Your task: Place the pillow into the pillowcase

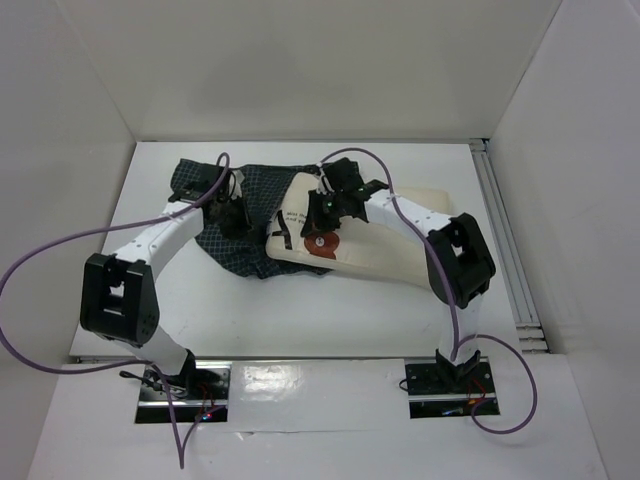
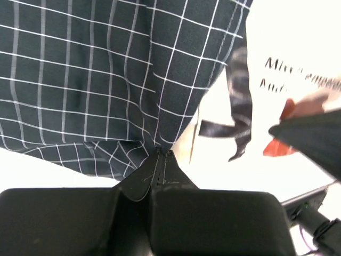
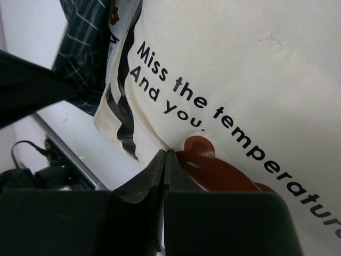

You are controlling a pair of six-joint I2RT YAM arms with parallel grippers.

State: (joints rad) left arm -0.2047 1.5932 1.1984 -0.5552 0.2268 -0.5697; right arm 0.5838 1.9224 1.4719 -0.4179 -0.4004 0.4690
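Note:
The pillowcase (image 1: 262,195), dark with a thin white grid, lies crumpled at the back left of the table. My left gripper (image 1: 237,218) sits on it, and in the left wrist view the left gripper (image 2: 161,152) is shut on a gathered fold of the pillowcase (image 2: 96,80). The cream pillow (image 1: 385,240) lies to the right, its left end against the pillowcase opening. My right gripper (image 1: 322,230) is shut on the pillow (image 3: 256,64). Seen from the right wrist, this gripper (image 3: 166,152) pinches the cloth beside the reddish round mark (image 3: 224,170).
Black stripes are printed on the pillow's left end. Metal rails (image 1: 505,240) run along the table's right edge. White walls close in the back and both sides. Purple cables (image 1: 40,250) loop off both arms.

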